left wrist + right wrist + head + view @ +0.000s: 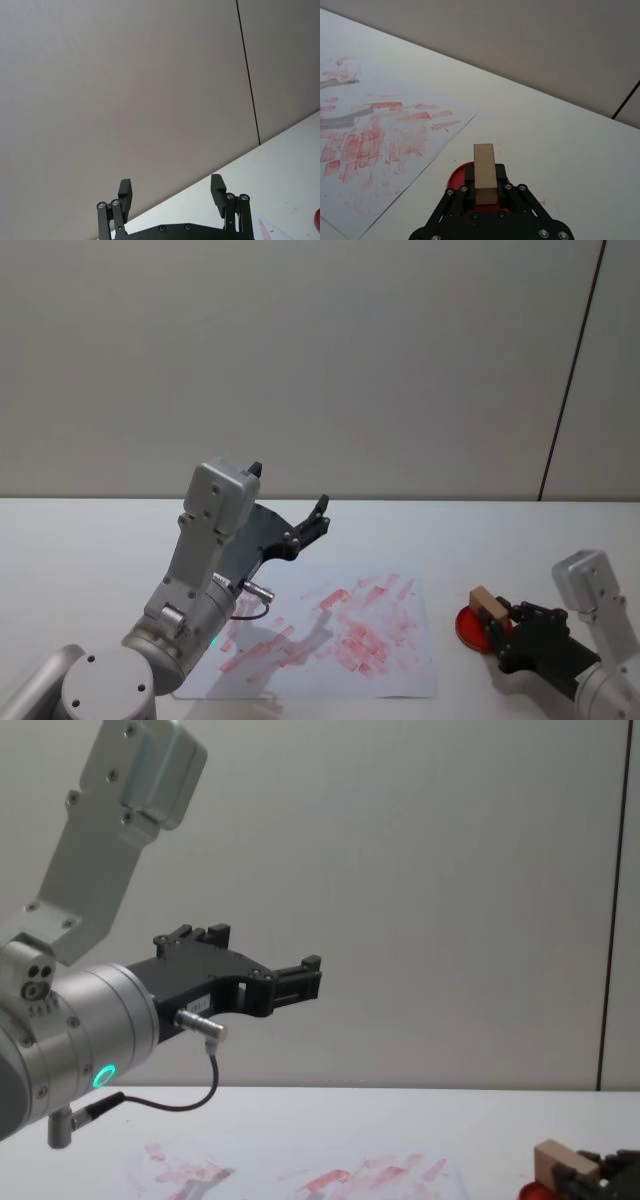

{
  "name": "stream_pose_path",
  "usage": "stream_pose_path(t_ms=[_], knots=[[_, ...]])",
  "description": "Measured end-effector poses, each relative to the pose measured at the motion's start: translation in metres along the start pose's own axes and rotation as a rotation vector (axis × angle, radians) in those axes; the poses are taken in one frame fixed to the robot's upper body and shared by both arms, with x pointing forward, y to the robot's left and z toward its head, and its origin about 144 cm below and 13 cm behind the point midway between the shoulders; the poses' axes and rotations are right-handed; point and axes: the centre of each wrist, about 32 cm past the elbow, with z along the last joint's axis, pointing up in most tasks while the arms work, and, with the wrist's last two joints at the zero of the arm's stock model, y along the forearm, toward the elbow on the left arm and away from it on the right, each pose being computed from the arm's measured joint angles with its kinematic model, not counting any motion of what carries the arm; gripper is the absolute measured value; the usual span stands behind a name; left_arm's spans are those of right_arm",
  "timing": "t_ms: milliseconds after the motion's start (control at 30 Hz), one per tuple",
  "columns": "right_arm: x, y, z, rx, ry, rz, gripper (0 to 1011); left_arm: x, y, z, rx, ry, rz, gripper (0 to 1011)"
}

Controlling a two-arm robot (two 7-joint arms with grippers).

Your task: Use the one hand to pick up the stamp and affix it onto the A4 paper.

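Two arms share this white bench point(500, 530), but only the right one is at work: the black blocky right gripper point(500, 618) sits low at the near right, its jaws clamped on the small tan wooden rectangular stamp point(487, 603), which stands tilted over the flat red round ink pad point(468, 626). In the right wrist view the stamp point(484, 171) is pinched at its lower half between the two short fingers point(503, 181), the red ink pad point(456, 176) directly beneath it; whether the stamp's face touches the pad cannot be told. The white A4 paper sheet point(410, 665), blotched with red and pink stamp marks, lies flat to the left of the pad, just beside it but apart. To do this step well, I would judge that the gripper should lift the stamp straight off the pad, carry it left over the sheet, level its face, and press down squarely on a bare patch, such as the paper's near right margin, so the mark comes out whole rather than smeared. The left gripper point(300, 530) hangs raised above the paper's far left part, jaws apart and holding nothing; its arm casts a shadow on the sheet and crowds that side, so the right half is likely the safer target.
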Motion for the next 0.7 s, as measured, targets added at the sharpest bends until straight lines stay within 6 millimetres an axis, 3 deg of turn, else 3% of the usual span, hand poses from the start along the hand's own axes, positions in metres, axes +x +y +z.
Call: stream_pose_path(t_ms=[267,633,667,700], knots=[[-0.0009,0.0030,-0.0043,-0.022,-0.004,0.003,259,0.0000,0.0000,0.0000,0.000,0.000,0.000,1002],[-0.0009,0.0048,-0.0051,-0.026,0.004,0.002,641,0.0000,0.0000,0.0000,0.000,0.000,0.000,1003],[-0.0008,0.0047,-0.0039,-0.020,0.010,0.002,641,0.0000,0.0000,0.0000,0.000,0.000,0.000,1002],[-0.0008,0.0047,-0.0039,-0.020,0.010,0.002,706,0.0000,0.0000,0.0000,0.000,0.000,0.000,1003]])
